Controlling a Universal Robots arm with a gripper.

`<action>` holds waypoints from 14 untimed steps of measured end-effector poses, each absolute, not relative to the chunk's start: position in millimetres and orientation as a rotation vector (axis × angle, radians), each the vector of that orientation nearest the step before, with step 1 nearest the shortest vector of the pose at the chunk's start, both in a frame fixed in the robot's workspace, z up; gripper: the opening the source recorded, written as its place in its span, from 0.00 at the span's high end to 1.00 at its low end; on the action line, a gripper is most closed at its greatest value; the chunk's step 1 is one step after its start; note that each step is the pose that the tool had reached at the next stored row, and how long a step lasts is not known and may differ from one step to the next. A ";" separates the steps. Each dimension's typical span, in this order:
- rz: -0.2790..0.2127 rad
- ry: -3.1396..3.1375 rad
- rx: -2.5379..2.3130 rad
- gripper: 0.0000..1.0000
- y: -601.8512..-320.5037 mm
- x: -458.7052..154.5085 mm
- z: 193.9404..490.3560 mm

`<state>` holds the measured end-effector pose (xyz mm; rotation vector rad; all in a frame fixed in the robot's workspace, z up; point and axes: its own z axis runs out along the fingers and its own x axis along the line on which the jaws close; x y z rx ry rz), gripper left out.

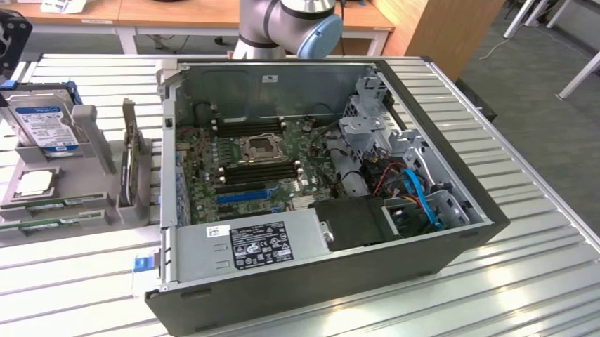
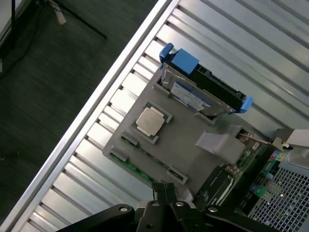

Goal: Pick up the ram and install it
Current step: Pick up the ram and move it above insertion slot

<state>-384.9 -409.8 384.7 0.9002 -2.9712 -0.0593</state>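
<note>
Hovering with tool [image 2: 165,193] pinched closed, empty; ram [image 2: 133,166] sitting just beyond its tips, slotted in tray [image 2: 186,145] edge. Probably light, stiff, brittle; favouring bare long edges.

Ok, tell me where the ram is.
The ram lies at the exterior view's left, in the gray holder beside the processor chip, outside the case.

a ribbed metal table [image 1: 525,281] stands on grey carpet [image 1: 535,56] before wooden desks [image 1: 187,10].

Exterior view: high, oblique, onto open computer case [image 1: 319,291]. Wrist view: close, downward over grey parts holder [image 2: 190,128], shared by both.
</note>
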 end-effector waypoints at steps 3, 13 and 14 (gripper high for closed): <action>-0.058 -2.953 0.950 0.90 -409.8 -384.9 384.7; -0.056 -2.881 1.131 0.90 -409.8 -384.9 384.7; -0.055 -2.873 1.149 0.90 -409.8 -384.9 384.7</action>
